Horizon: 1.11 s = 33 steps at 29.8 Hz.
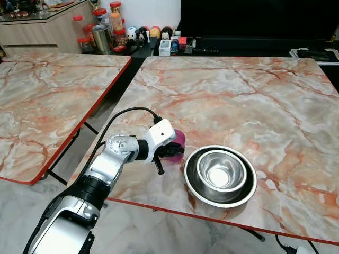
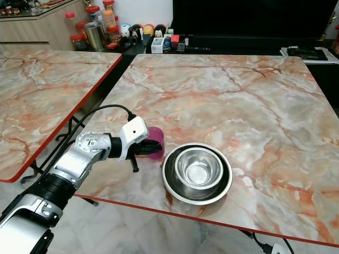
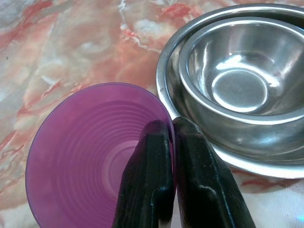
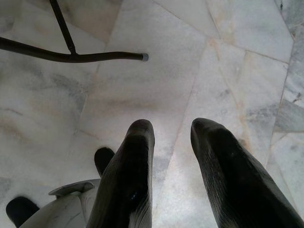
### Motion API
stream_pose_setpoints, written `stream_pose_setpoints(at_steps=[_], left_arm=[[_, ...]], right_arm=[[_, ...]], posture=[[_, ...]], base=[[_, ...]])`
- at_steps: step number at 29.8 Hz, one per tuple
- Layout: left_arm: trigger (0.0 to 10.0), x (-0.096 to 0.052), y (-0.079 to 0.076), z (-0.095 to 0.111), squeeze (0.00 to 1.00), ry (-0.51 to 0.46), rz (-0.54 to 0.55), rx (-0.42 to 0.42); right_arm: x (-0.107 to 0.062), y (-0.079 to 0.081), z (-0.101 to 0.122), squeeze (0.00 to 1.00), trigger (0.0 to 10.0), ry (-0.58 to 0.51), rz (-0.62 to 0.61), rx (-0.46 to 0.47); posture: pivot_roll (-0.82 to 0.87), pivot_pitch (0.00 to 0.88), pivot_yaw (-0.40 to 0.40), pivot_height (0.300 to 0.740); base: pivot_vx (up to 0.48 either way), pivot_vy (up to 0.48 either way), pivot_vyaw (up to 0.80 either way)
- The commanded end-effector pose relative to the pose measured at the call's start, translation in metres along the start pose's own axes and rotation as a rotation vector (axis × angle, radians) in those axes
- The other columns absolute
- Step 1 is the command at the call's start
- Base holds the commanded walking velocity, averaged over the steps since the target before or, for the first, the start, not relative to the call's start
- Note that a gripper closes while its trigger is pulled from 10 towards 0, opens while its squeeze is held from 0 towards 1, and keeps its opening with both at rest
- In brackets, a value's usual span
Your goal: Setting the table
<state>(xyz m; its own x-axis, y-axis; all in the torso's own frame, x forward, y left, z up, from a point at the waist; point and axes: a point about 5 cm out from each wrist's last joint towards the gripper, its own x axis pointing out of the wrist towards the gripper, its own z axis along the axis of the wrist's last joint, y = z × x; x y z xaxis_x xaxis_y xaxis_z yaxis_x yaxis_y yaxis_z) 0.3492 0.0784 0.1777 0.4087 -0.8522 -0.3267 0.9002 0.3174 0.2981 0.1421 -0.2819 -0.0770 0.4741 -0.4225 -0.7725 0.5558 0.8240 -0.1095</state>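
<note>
A purple plastic cup point(image 3: 85, 152) stands on the marble table point(image 1: 238, 95) near its front left corner. My left gripper point(image 3: 172, 124) is shut on the cup's rim, one finger inside and one outside. Just right of the cup point(image 1: 179, 139) sit two stacked steel bowls point(image 1: 220, 174), the smaller nested in the larger, almost touching the cup. My left arm point(image 1: 114, 159) reaches in from the front left. My right gripper point(image 4: 172, 130) hangs idle over the pale floor tiles with its fingers apart.
A second marble table point(image 1: 47, 95) stands to the left across a narrow gap. Jars and small items point(image 1: 114, 29) crowd a low shelf at the back, under a dark screen point(image 1: 259, 18). A table leg bar point(image 4: 71, 56) crosses the floor in the right wrist view.
</note>
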Motion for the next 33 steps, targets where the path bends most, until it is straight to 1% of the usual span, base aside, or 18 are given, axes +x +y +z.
stream_pose_setpoints(at_steps=[1,7,26,27,28,33], left_arm=[[10.0,-0.0016,-0.0006,0.0028,0.00,0.012,-0.017,0.022],[10.0,-0.0011,-0.0039,0.0001,0.00,0.025,-0.043,0.012],[10.0,-0.0010,-0.0068,-0.0062,0.00,0.061,-0.057,0.004],[10.0,-0.0011,-0.0068,-0.0063,0.45,0.061,-0.058,0.002],[10.0,-0.0012,-0.0067,-0.0062,0.74,0.061,-0.057,0.001],[10.0,-0.0016,-0.0055,-0.0053,0.74,0.059,-0.048,0.001]], right_arm=[[-0.0003,0.0001,-0.0016,0.00,10.0,0.004,-0.006,0.013],[-0.0003,-0.0001,-0.0016,0.00,10.0,0.004,-0.007,0.014],[-0.0004,-0.0003,-0.0018,0.00,10.0,0.004,-0.008,0.014],[-0.0004,-0.0003,-0.0018,0.00,10.0,0.004,-0.009,0.014],[-0.0004,-0.0003,-0.0018,0.00,10.0,0.004,-0.009,0.015],[-0.0003,-0.0006,-0.0015,0.00,10.0,0.004,-0.009,0.013]], posture=[[0.01,0.085,0.075,0.740],[0.01,0.085,0.074,0.740],[0.01,0.086,0.074,0.740],[0.01,0.086,0.074,0.740],[0.01,0.086,0.074,0.740],[0.01,0.083,0.070,0.740]], base=[[0.000,0.000,0.00],[0.000,0.000,0.00],[0.000,0.000,0.00],[0.000,0.000,0.00],[0.000,0.000,0.00],[0.000,0.000,0.00]])
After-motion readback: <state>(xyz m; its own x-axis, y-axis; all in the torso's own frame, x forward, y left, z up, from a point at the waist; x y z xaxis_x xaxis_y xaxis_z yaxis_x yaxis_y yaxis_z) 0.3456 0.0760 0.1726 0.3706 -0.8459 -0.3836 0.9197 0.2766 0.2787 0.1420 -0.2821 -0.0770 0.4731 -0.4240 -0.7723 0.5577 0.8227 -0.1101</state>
